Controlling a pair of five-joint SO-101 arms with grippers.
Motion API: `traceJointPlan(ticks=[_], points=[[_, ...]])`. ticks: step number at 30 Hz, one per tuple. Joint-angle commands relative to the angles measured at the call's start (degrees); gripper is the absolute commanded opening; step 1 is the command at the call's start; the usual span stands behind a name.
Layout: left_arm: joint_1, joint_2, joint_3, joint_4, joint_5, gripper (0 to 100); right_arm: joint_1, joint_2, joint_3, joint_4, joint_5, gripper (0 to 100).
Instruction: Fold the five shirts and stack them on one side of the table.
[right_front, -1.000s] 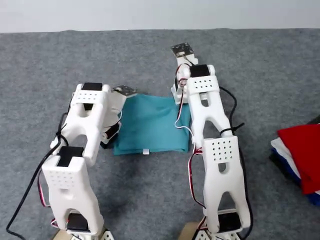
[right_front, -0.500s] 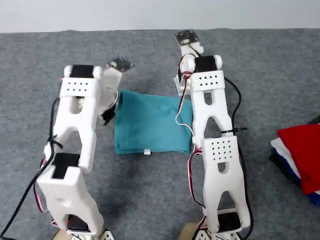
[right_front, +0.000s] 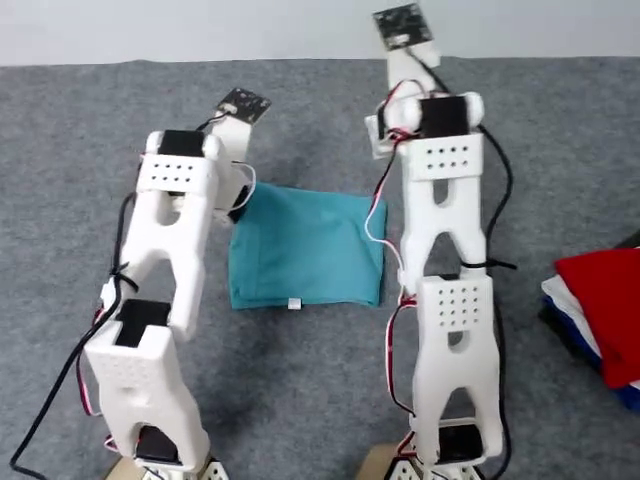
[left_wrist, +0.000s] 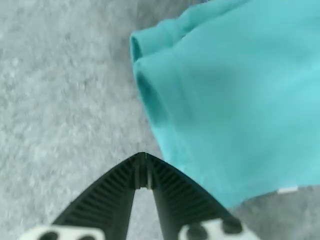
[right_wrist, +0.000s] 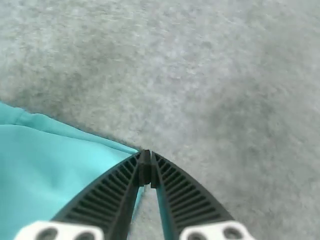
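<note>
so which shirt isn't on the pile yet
The teal shirt, lying folded on its own between the left arm and right arm; the others sit stacked off to the right, red shirt on top.

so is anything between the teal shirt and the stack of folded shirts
Yes: the right arm stands along one edge of the teal shirt, directly between it and the stack at the table's side. Nothing else visible lies between them.
</note>
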Motion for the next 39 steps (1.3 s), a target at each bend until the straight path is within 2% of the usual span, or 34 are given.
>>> traceJointPlan(ticks=[1, 5, 11, 21, 27, 39], points=[[2.37, -0.18, -6.02, -1.32, 2.99, 0, 2.24, -7.08, 2.64, 2.42, 0.35, 0.9], [4.40, 2.73, -11.03, -1.32, 3.78, 0, 3.74, -9.80, 7.38, 2.42, 0.26, 0.9], [4.66, 14.59, -15.87, -0.26, 3.78, 0, 4.79, -14.20, 13.54, 2.42, 0.26, 0.9], [0.35, 27.08, -27.91, 13.27, 2.81, 0, 6.37, -18.51, 21.89, 2.42, 0.26, 0.9], [0.44, 25.49, -35.30, 15.38, 2.02, 0, 6.29, -18.77, 22.86, 2.42, 0.18, 0.9], [-0.09, 15.74, -34.59, 13.45, 2.20, 0, 5.93, -18.59, 22.86, 2.42, 0.18, 0.9]])
